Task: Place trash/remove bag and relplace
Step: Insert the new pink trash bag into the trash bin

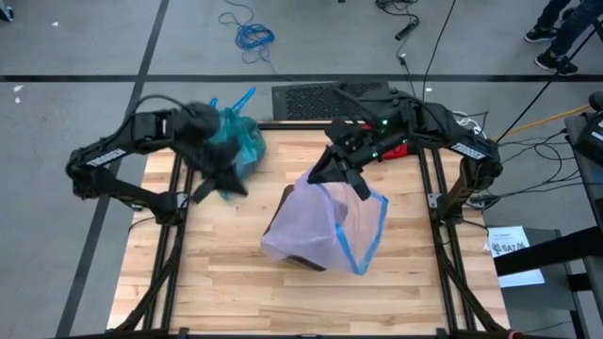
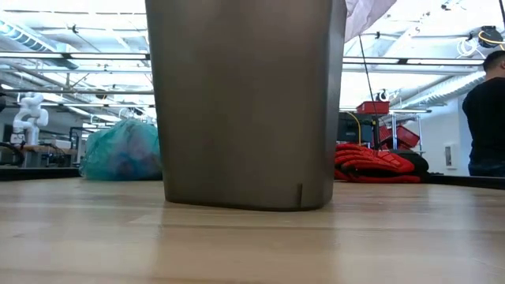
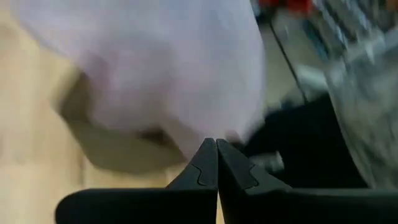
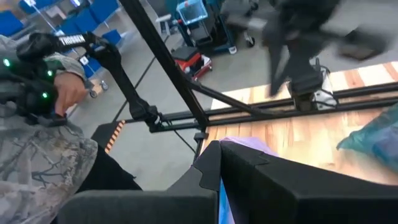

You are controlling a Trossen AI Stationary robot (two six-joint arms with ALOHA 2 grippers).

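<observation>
The pale pink translucent bag (image 1: 316, 221) with a blue strip is draped over the grey bin (image 2: 245, 102), which stands upright on the table. My right gripper (image 1: 356, 186) is above the bin's far right side, shut on that bag. The filled teal-green bag (image 1: 237, 139) rests on its bottom at the table's far left corner (image 2: 122, 150). My left gripper (image 3: 217, 149) is shut and holds nothing; it hovers just near of the teal bag (image 1: 221, 184). No loose trash shows. My right gripper pinches the pink bag's mouth edge by the blue strip (image 4: 222, 198) between its two fingers, coming from above and from the table's far right. The bag hangs below the fingers over the bin; its lower part (image 1: 283, 245) lies down the bin's side.
A red heap (image 2: 379, 162) lies at the table's far right edge, behind the bin. A person in camouflage sleeves (image 4: 43, 143) stands beyond the near side; another person (image 2: 485, 118) stands in the room. Bare wood lies along the near edge (image 1: 283, 301).
</observation>
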